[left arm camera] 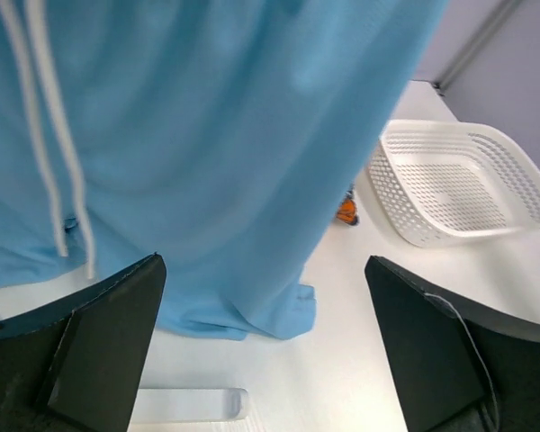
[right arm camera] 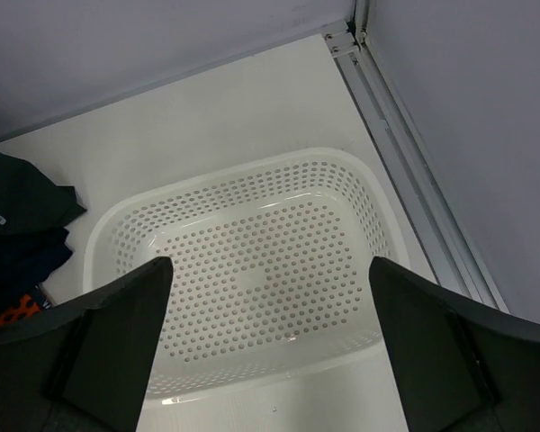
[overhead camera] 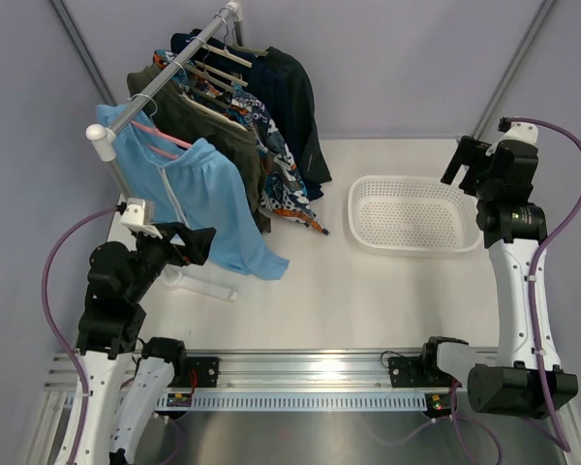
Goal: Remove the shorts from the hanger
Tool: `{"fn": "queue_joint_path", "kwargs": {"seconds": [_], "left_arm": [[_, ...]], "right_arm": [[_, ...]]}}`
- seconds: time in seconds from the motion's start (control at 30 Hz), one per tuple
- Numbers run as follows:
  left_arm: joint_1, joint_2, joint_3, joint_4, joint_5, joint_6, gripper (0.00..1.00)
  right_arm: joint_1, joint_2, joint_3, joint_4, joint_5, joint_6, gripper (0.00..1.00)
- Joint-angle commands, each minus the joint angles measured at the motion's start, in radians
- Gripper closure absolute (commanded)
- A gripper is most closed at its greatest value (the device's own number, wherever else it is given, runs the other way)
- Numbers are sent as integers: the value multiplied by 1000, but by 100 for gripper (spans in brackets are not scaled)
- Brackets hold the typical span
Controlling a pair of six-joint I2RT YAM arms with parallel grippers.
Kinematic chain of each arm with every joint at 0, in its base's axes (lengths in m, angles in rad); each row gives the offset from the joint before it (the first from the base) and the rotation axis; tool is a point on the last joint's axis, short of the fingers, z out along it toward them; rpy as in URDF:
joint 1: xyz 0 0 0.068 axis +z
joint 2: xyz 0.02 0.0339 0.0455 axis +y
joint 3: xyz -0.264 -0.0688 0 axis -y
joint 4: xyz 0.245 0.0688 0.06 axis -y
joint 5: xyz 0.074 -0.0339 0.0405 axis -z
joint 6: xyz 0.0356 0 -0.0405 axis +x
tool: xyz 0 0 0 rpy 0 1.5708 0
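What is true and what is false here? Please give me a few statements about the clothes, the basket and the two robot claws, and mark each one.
1. The light blue shorts hang at the near end of the clothes rail. True.
2. The white perforated basket holds a folded garment. False: nothing lies in it.
3. The left gripper is clamped on the shorts. False: its jaws are open beside the fabric and hold nothing.
4. The right gripper is open and holds nothing. True.
5. The shorts hang on a pink hanger. True.
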Motion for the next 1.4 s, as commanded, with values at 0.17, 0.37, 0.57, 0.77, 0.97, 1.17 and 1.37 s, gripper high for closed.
{"fn": "queue_joint_path", "kwargs": {"seconds": [0.17, 0.37, 0.57, 0.77, 0.97, 1.17, 1.37], "left_arm": [[4, -42, 102, -15, 147, -83, 1], [4, -30, 173, -59, 54, -197, 1], [4, -15, 228, -133, 54, -205, 1], [4, -85, 234, -246, 12, -154, 1], [4, -168, 239, -324, -49, -134, 1], [4, -199, 246, -386, -94, -131, 1], [4, -213, 254, -404, -109, -128, 1]], "right_arm": [[5, -70, 57, -210, -790, -518, 1], [157, 36, 232, -553, -1096, -803, 0], [530, 263, 506, -415, -829, -494, 1], [787, 547, 854, -282, -644, -169, 1], [938, 758, 1123, -177, -495, -9, 0], [999, 898, 1243, -61, -365, -35, 2], [999, 963, 1261, 40, -353, -84, 10]]}}
